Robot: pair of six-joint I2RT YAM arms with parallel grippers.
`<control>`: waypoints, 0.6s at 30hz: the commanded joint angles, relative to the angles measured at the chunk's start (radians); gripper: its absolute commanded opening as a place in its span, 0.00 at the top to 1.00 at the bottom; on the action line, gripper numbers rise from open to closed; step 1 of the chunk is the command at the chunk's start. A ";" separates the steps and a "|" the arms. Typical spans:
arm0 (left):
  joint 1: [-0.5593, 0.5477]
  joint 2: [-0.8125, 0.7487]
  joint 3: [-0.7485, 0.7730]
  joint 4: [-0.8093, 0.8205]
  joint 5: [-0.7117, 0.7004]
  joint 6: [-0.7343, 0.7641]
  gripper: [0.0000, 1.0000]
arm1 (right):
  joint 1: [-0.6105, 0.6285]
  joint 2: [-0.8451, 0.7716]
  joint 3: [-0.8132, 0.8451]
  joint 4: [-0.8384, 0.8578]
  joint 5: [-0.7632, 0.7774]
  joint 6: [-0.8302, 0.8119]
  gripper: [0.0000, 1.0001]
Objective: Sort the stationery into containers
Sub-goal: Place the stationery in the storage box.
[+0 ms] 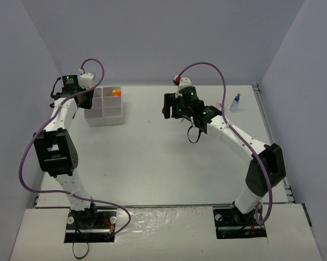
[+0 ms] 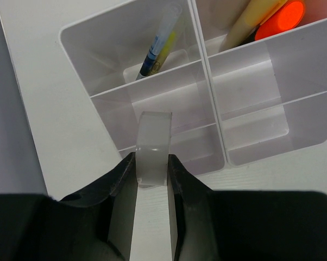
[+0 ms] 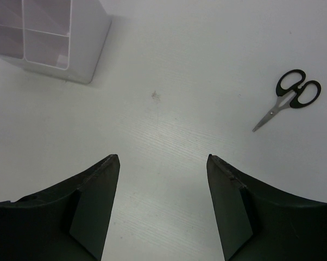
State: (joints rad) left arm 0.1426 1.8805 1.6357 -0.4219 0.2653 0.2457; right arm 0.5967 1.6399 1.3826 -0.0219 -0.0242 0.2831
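L claw (image 2: 151, 159) clenched on clear tape ring (image 2: 152, 141), held edge-on over near-left part of tray (image 2: 207, 60) in wrist view. Top-left compartment there holds thin blue-and-yellow pen (image 2: 158, 46), leaning; top-right one has yellow stick (image 2: 250, 19) + orange-black marker (image 2: 283, 16). R claw (image 3: 163, 160) released, nothing btw jaws, above desk (image 3: 169, 70). Black-handled scissors (image 3: 288, 98) lie on desk, well apart from tray. Blue-capped bottle (image 1: 236, 102) stands near desk's far-right edge.
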 commanded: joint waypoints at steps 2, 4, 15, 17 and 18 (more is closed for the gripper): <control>0.016 -0.072 0.012 0.096 0.081 0.051 1.00 | -0.026 -0.069 -0.016 0.043 0.021 0.007 0.37; 0.019 -0.070 0.014 0.100 0.096 0.058 1.00 | -0.031 -0.068 -0.019 0.043 0.043 0.006 0.37; 0.026 -0.059 0.041 0.070 0.105 0.060 1.00 | -0.064 -0.031 0.024 0.041 0.035 -0.004 0.37; 0.026 -0.054 0.051 0.057 0.114 0.082 1.00 | -0.067 -0.033 0.034 0.039 0.035 -0.015 0.37; 0.026 -0.046 0.065 0.040 0.123 0.097 1.00 | -0.069 -0.035 0.039 0.040 0.035 -0.020 0.37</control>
State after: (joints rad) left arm 0.1585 1.8805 1.6245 -0.3895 0.3472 0.2929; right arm 0.5423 1.6356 1.3598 -0.0303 -0.0045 0.2843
